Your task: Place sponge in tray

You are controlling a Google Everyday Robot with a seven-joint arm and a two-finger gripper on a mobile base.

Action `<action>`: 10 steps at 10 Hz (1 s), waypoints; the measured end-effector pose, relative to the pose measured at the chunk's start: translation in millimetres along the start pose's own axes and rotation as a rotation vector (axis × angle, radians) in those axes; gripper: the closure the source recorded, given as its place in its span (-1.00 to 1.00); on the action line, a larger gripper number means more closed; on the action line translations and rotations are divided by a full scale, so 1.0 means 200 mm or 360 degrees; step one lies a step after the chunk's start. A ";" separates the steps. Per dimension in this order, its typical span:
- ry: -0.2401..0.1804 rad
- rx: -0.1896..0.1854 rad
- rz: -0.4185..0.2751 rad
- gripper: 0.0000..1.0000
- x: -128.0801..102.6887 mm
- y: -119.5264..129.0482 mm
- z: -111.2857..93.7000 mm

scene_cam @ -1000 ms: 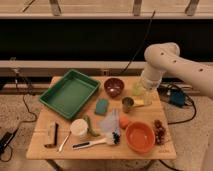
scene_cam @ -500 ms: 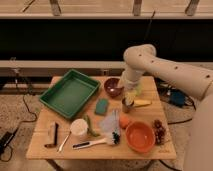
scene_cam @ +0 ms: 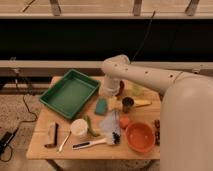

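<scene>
fingers (scene_cam: 107, 94) well above table, right of sponge (scene_cam: 101, 106), beside tray (scene_cam: 69, 93)

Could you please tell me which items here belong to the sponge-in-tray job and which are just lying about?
For the job: sponge; green tray; gripper, jaws open, close by the sponge.
Lying about: orange bowl; pale cloth; pea pod; white cup; brush; dark cup.
</scene>
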 end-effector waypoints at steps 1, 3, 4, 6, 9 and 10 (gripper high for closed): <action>-0.0012 0.0005 -0.0041 -0.41 -0.03 -0.02 0.05; -0.0028 0.0018 -0.0144 -0.41 -0.08 -0.05 0.15; -0.0022 0.0023 -0.0190 -0.41 -0.08 -0.06 0.16; 0.0015 0.0022 -0.0297 -0.41 -0.11 -0.10 0.20; 0.0084 0.0016 -0.0393 -0.41 -0.08 -0.16 0.24; 0.0104 0.0014 -0.0407 -0.41 -0.06 -0.17 0.26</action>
